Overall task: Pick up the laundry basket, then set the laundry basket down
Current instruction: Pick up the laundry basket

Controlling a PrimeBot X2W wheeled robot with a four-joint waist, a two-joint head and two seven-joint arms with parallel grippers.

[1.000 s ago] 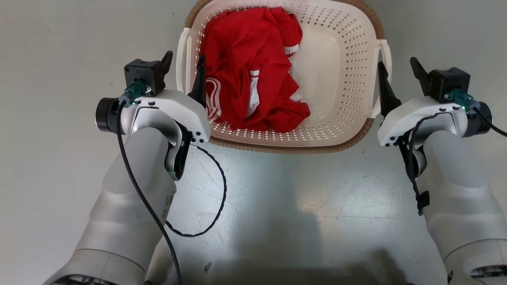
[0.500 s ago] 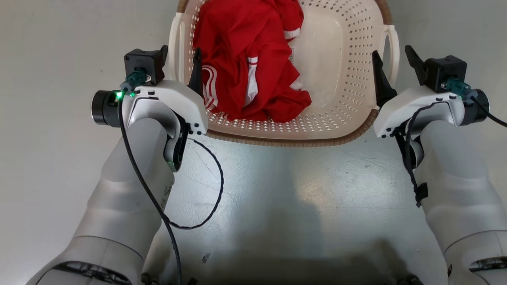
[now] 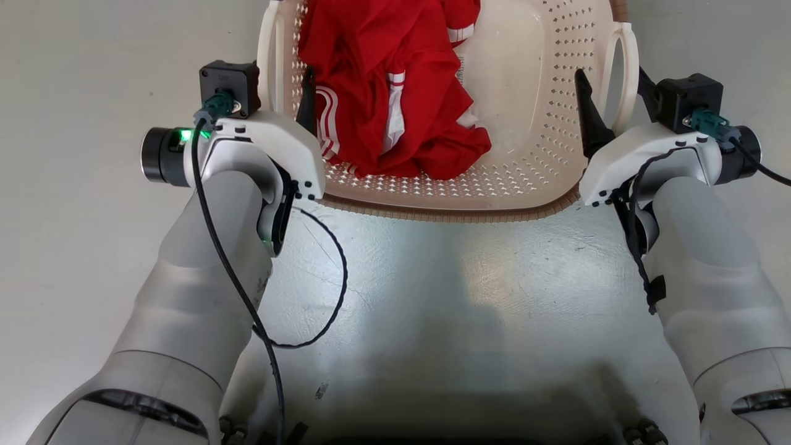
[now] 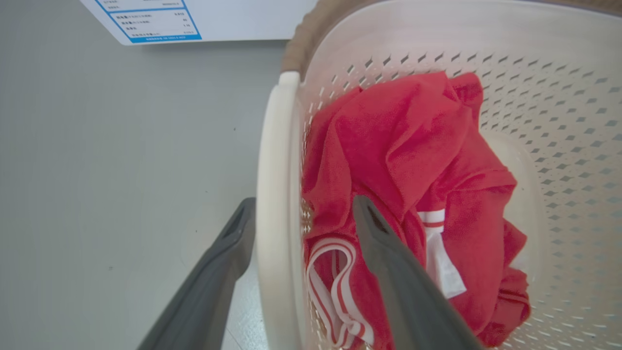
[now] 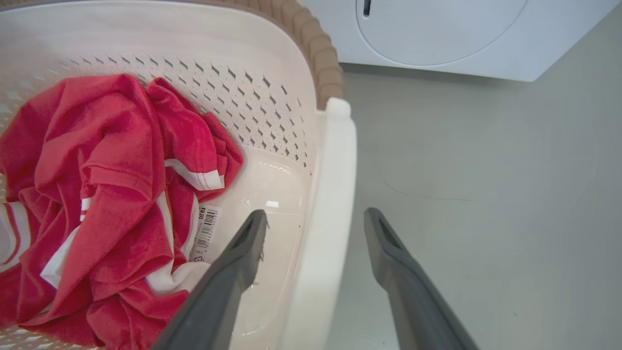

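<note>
Cream perforated plastic laundry basket (image 3: pixel 544 117) with a brown woven-look rim sits on the pale grey floor (image 3: pixel 432 296) between the two arms, holding a crumpled red garment with white stripes (image 3: pixel 383 80). The left hand (image 3: pixel 281 77) is spread across the basket's white left loop handle (image 3: pixel 266 55), one dark finger inside the wall and one outside. The right hand (image 3: pixel 610 77) straddles the right loop handle (image 3: pixel 624 68) the same way, spread and not pinching it.

White washing machine (image 5: pixel 437 34) stands on glossy grey floor (image 3: pixel 432 278).
</note>
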